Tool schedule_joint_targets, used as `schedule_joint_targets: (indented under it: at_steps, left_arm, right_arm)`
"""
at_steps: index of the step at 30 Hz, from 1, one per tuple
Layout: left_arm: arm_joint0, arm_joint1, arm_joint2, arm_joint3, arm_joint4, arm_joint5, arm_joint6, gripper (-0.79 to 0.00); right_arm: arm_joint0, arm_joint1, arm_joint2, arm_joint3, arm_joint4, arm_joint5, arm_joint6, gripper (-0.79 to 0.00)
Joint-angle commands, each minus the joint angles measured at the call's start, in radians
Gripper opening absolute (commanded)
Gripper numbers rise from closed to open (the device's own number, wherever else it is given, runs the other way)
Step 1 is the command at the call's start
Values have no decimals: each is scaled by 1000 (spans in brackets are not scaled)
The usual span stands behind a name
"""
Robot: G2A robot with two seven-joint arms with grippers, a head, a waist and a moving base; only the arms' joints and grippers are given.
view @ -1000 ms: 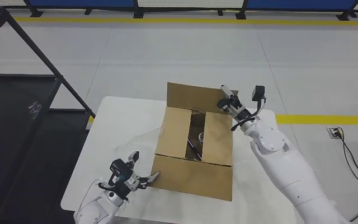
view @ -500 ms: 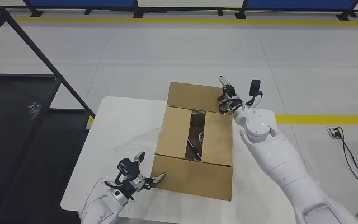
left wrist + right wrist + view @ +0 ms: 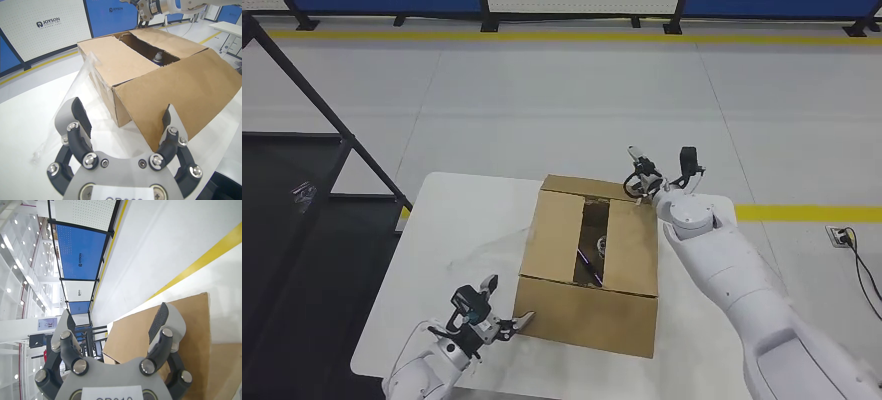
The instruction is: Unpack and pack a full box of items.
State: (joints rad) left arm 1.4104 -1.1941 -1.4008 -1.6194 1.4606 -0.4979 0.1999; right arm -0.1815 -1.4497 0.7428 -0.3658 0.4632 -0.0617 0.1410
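The far flap (image 3: 587, 186) has tipped down as the right gripper (image 3: 634, 172), jaws apart, drew behind it; the box (image 3: 552, 235) sits mid-table, its near flap (image 3: 587, 318) just beside the left gripper (image 3: 508, 302), likewise spread.

We see smooth white shells on the right arm (image 3: 732, 270), thick and rounded, with black fittings (image 3: 687, 163) at its wrist. On the left gripper (image 3: 122, 103) and the right gripper (image 3: 115, 309) we note a grey plate (image 3: 122, 176), black links (image 3: 77, 140) pinned by silver screws (image 3: 90, 161), pale metal fingers (image 3: 174, 117) faced with black ribbed pads (image 3: 83, 111), and a white label (image 3: 122, 193).
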Motion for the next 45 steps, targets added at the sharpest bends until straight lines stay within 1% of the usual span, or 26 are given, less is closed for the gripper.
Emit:
schedule_joint_targets:
  at_steps: [1, 4, 6, 8, 11, 13, 16, 19, 22, 25, 30, 34, 37, 41, 45]
  left_arm:
    - [-3, 0, 3, 3, 1, 1, -1, 0]
    - [-5, 1, 5, 2, 1, -1, -1, 0]
    - [-5, 2, 3, -7, -1, 1, 9, 0]
    - [2, 4, -8, -20, -21, 1, 31, 0]
    - [18, 7, -42, -44, -49, 11, 60, 0]
    - [30, 9, -66, -60, -61, 30, 77, 0]
    - [46, 11, -94, -79, -75, 62, 91, 0]
    - [58, 11, -112, -96, -90, 97, 102, 0]
    - [66, 9, -123, -104, -118, 130, 110, 0]
    - [71, 8, -129, -107, -134, 157, 111, 0]
    - [79, 7, -131, -109, -140, 170, 114, 0]
    - [87, 7, -132, -113, -141, 174, 120, 0]
    - [95, 7, -133, -119, -139, 178, 124, 0]
    - [105, 7, -136, -125, -139, 180, 129, 0]
    - [114, 7, -134, -131, -137, 182, 131, 0]
  right_arm:
    - [5, -6, 8, 19, 6, -18, -8, 0]
    - [7, -12, 31, 33, 34, -74, -11, 0]
    - [2, -11, 58, 35, 75, -142, 47, 0]
    - [-5, -5, 81, 30, 108, -218, 156, 0]
    - [-20, 10, 107, 15, 131, -312, 359, 0]
    - [-29, 22, 116, 5, 127, -344, 498, 0]
    - [-44, 37, 123, -23, 108, -388, 651, 0]
    - [-56, 50, 115, -53, 50, -411, 761, 0]
    - [-64, 58, 94, -96, -40, -420, 807, 0]
    - [-80, 64, 77, -144, -112, -416, 822, 0]
    - [-108, 63, 55, -221, -187, -332, 790, 0]
    - [-117, 55, 48, -246, -192, -252, 780, 0]
    - [-118, 47, 44, -245, -191, -214, 775, 0]
    - [-116, 37, 55, -228, -151, -202, 785, 0]
    - [-109, 32, 84, -204, -76, -205, 828, 0]
